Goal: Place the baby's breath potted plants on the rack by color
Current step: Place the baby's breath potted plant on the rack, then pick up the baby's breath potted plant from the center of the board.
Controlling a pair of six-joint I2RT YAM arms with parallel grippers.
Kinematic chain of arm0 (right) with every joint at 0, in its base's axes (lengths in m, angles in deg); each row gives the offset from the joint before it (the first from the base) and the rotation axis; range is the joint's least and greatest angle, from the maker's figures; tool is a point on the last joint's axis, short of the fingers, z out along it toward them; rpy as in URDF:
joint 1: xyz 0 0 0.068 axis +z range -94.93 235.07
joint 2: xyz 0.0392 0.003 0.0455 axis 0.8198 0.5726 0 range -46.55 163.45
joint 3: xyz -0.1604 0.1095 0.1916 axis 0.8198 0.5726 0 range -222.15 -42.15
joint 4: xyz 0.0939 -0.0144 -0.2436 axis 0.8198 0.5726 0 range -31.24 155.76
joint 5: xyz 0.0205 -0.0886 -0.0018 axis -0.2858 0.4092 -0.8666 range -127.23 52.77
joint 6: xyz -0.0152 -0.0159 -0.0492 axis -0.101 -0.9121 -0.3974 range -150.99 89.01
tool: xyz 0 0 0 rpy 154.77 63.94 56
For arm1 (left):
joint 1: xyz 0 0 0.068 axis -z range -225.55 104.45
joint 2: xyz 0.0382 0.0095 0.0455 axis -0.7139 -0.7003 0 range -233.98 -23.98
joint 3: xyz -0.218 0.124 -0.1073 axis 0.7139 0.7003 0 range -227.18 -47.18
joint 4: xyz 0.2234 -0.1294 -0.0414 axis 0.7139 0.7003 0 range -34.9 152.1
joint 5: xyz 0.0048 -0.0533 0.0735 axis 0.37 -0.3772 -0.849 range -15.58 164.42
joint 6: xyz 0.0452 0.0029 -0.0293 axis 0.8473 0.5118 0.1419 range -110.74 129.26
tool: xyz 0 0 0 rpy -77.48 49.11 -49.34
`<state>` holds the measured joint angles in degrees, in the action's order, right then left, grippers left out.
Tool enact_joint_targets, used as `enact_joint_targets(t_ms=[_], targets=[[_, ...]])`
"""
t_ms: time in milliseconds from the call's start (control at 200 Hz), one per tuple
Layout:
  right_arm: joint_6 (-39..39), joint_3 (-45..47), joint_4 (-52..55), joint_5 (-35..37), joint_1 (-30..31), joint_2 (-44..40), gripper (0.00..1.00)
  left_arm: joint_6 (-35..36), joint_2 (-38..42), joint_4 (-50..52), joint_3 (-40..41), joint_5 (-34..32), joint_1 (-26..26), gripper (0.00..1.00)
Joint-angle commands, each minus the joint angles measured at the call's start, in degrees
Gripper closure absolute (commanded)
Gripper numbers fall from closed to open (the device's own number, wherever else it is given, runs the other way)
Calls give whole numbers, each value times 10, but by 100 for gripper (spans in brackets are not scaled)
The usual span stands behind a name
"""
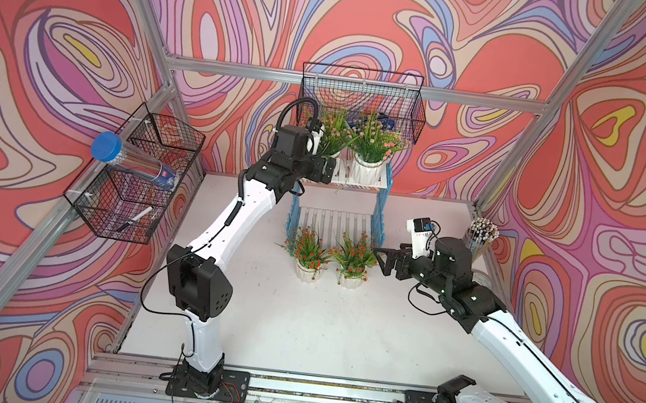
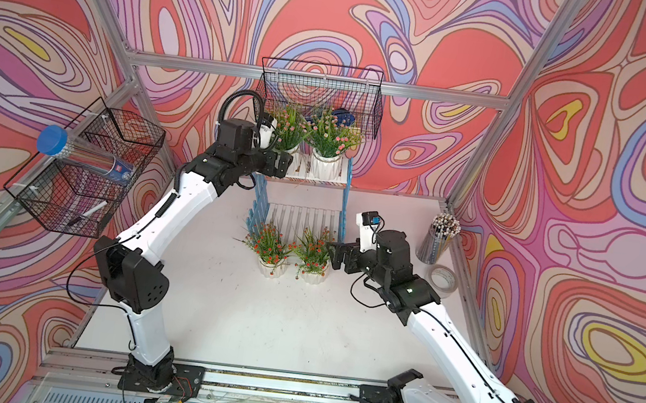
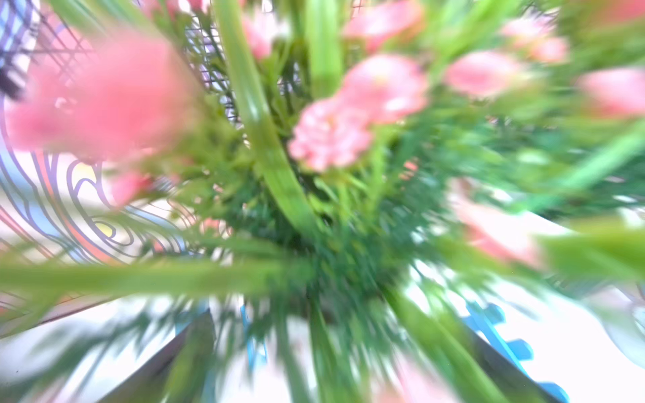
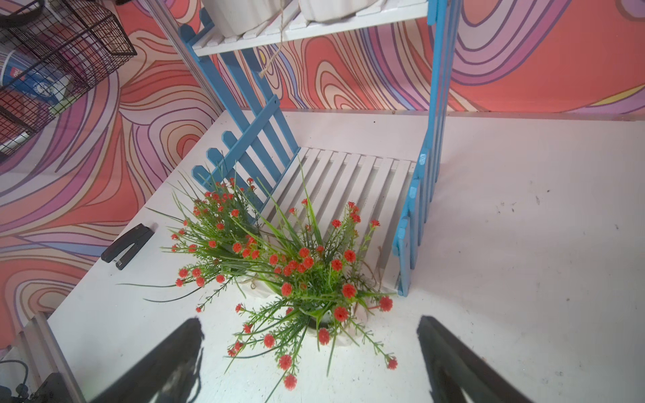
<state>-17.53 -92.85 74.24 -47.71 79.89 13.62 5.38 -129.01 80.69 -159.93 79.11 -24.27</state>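
Note:
The rack (image 1: 378, 213) stands at the back of the table, blue sides and white slats. Two pink baby's breath potted plants (image 1: 334, 128) (image 1: 375, 140) sit side by side on its upper shelf. My left gripper (image 1: 327, 167) is at the left pink plant's pot. In the left wrist view that plant (image 3: 328, 139) fills the blurred picture, and the fingers (image 3: 188, 349) stand wide apart, open. Two red-orange plants (image 1: 307, 248) (image 1: 354, 256) stand on the table before the bare lower shelf (image 4: 366, 181). My right gripper (image 4: 310, 322) is open beside the right-hand one (image 4: 307, 279), holding nothing.
One black wire basket (image 1: 361, 98) hangs on the back wall just above the pink plants. Another (image 1: 136, 175) on the left wall holds a blue-capped clear tube (image 1: 125, 159). A pencil cup (image 1: 480, 238) and tape roll (image 2: 443, 280) sit at the right; a black stapler (image 4: 127, 246) lies left of the rack.

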Motion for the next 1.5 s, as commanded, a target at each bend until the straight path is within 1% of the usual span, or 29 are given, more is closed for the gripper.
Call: enact_joint_targets(t_ms=[0, 220, 326, 381, 451, 526, 621, 686, 746, 806, 856, 921, 941, 1022, 1172, 1342, 1417, 1497], targets=[[-6, 4, -1, 8, 1, -4, 2, -9, 54, 15, 43, 34, -4, 0], [-11, -7, 1, 7, 2, 5, 2, -17, 153, -5, 175, 70, -4, 0], [-19, -15, 0, 7, 1, 12, 2, -39, 228, -28, 287, 96, 0, 0], [-30, -23, 2, 10, 2, 19, 2, -38, 276, -46, 355, 98, 12, 0], [-46, -40, 12, 15, 1, 32, 2, -38, 331, -44, 421, 74, 32, 0], [-53, -54, 14, 12, 1, 45, 2, -32, 378, -24, 474, 50, 61, 0], [-50, -61, 2, 0, 2, 59, 2, -60, 436, -26, 555, 27, 94, 0], [-43, -60, -8, -5, 2, 67, 2, -99, 482, -58, 629, 18, 111, 0], [-38, -57, -19, -7, 2, 69, 2, -138, 531, -110, 704, 4, 127, 0], [-35, -47, -35, -7, 2, 63, 2, -171, 567, -149, 766, -36, 152, 0], [-35, -40, -46, -4, 2, 58, 2, -181, 583, -166, 801, -57, 175, 0], [-38, -39, -49, 1, 1, 57, 2, -190, 583, -187, 827, -91, 204, 0], [-40, -40, -47, 2, 2, 57, 2, -191, 581, -199, 852, -97, 211, 0], [-46, -51, -34, 3, 2, 68, 2, -194, 560, -260, 893, -120, 234, 0], [-44, -52, -32, 0, 2, 78, 2, -194, 500, -442, 959, -139, 240, 0], [-39, -53, -34, 2, 2, 90, 2, -171, 386, -593, 967, -142, 241, 0], [-37, -55, -34, 2, 2, 95, 2, -163, 346, -660, 972, -156, 241, 0], [-36, -59, -33, 3, 2, 100, 2, -152, 310, -702, 970, -177, 240, 0]])
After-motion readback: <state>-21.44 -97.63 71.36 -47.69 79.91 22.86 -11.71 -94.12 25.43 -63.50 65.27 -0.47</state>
